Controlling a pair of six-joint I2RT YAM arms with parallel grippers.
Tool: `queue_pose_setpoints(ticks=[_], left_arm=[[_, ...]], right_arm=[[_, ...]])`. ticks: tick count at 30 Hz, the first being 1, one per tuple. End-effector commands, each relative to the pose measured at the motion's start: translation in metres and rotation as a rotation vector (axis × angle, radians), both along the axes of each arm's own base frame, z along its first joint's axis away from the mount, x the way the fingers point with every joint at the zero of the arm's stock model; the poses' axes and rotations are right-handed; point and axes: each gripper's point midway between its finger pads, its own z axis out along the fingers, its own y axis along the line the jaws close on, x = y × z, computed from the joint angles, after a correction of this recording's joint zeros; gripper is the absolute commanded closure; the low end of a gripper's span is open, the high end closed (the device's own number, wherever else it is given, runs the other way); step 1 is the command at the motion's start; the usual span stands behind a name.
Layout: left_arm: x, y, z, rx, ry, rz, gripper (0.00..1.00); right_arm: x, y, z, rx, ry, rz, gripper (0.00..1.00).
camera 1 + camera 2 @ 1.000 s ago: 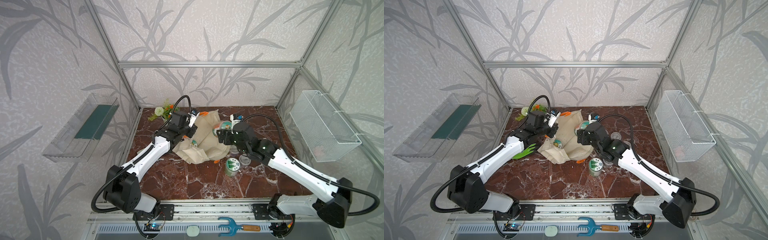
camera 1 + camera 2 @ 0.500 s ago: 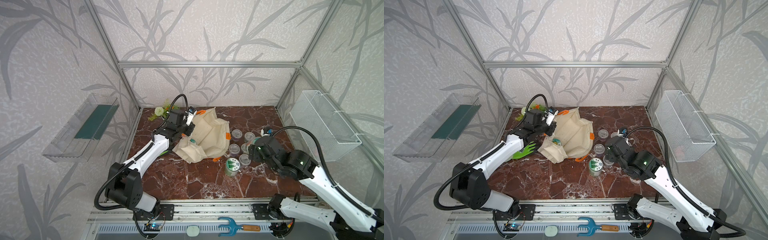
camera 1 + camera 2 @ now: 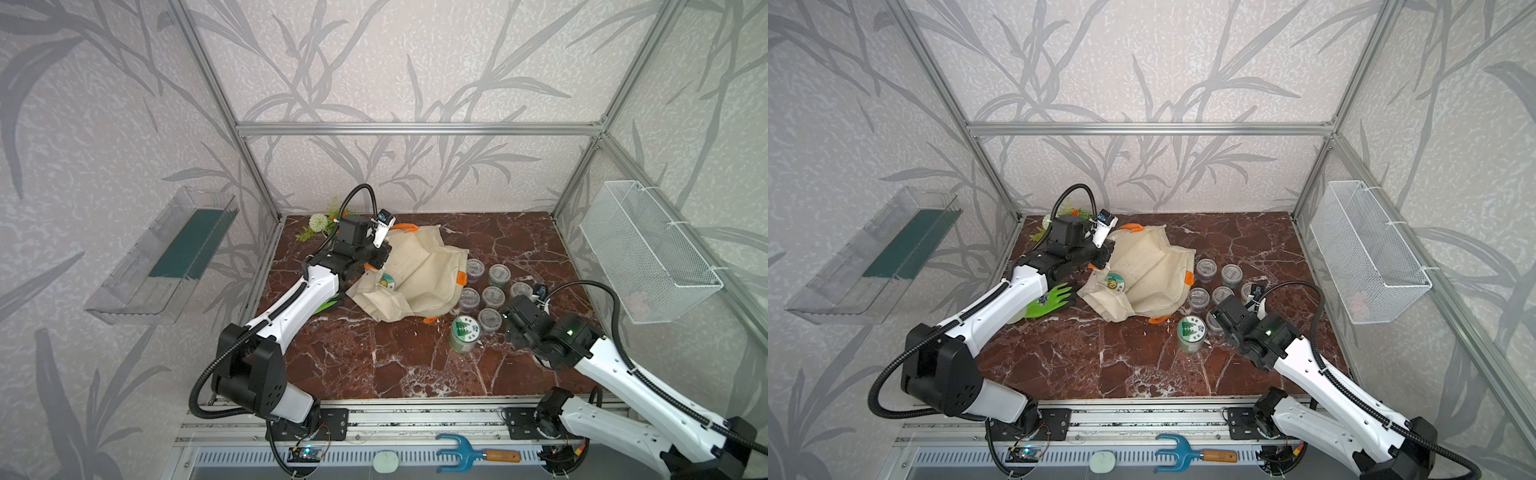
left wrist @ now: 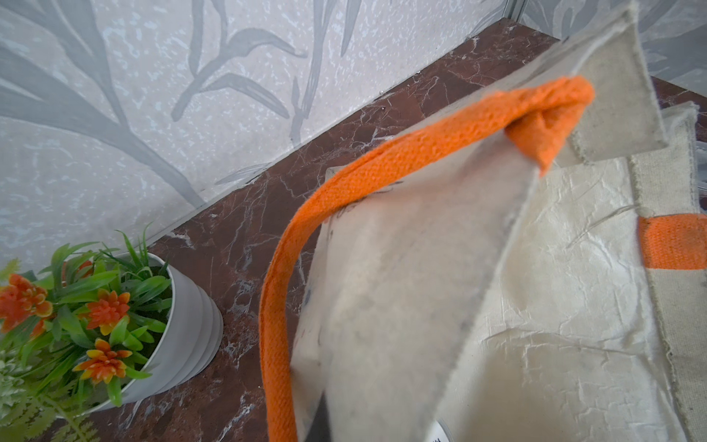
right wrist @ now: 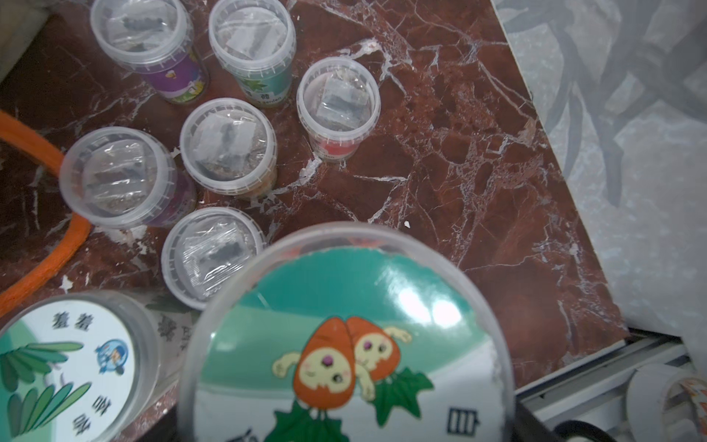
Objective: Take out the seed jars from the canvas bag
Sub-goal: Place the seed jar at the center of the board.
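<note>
Top view first: we count six clear-lidded seed jars [image 3: 493, 296] standing in a cluster on the marble table [image 3: 374, 365], just beside the canvas bag [image 3: 419, 270], with a larger white-lidded jar [image 3: 465, 332] near them toward the front. Another jar in the bag [image 3: 387, 282] shows its green-pictured lid at the mouth, so we judge that at least this one is left to take. Whether more lie deeper in the cloth we cannot tell. The left pincer [image 3: 376, 259] sits at the bag's rim, on the side away from the cluster. The right pincer [image 3: 510, 322] hangs over the cluster's front edge, its jaws hidden under the wrist.

Left wrist view: the bag's cloth wall and its orange handle [image 4: 344, 191] rise close to the lens, lifted off the marble, with the white flower pot [image 4: 183, 325] standing by the wall beyond. The jaws hardly show here. We take the left pincer as closed tight, pinching the bag's edge to hold the mouth up.

Right wrist view: a carrot-lidded jar [image 5: 344, 344] fills the lower frame, far nearer the lens than the jars on the table. We judge the right pincer is clamped round it at about four-fifths of its spread, carrying it above the cluster, not yet set down
</note>
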Motion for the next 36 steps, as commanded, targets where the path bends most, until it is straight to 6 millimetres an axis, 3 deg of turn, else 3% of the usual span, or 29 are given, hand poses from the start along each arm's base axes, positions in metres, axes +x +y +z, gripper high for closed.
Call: queue_pose_setpoints(ticks=[1, 10, 15, 24, 26, 29, 31, 36], left_arm=[[0.002, -0.005, 0.028, -0.036, -0.090, -0.031, 1.00], [-0.002, -0.008, 0.029, -0.013, -0.059, -0.065, 1.00], [0.003, -0.003, 0.026, 0.007, -0.007, -0.026, 1.00], [0.014, 0.011, 0.015, 0.048, 0.110, 0.086, 1.00], [0.014, 0.012, 0.013, 0.051, 0.126, 0.095, 0.94], [0.014, 0.015, 0.015, 0.052, 0.145, 0.115, 0.72], [0.014, 0.018, 0.018, 0.060, 0.158, 0.136, 0.52], [0.013, 0.034, 0.018, 0.100, 0.207, 0.219, 0.32]], right_arm=[[0.022, 0.010, -0.005, 0.072, -0.073, -0.014, 0.34], [0.030, 0.000, -0.049, 0.086, -0.041, -0.068, 0.33], [0.030, -0.001, -0.060, 0.105, -0.040, -0.085, 0.32], [0.029, -0.006, -0.072, 0.155, -0.027, -0.126, 0.19], [0.029, -0.007, -0.070, 0.162, -0.032, -0.128, 0.14], [0.032, -0.009, -0.059, 0.170, -0.056, -0.131, 0.06], [0.034, -0.012, -0.048, 0.176, -0.078, -0.133, 0.03], [0.042, -0.014, -0.017, 0.191, -0.149, -0.116, 0.01]])
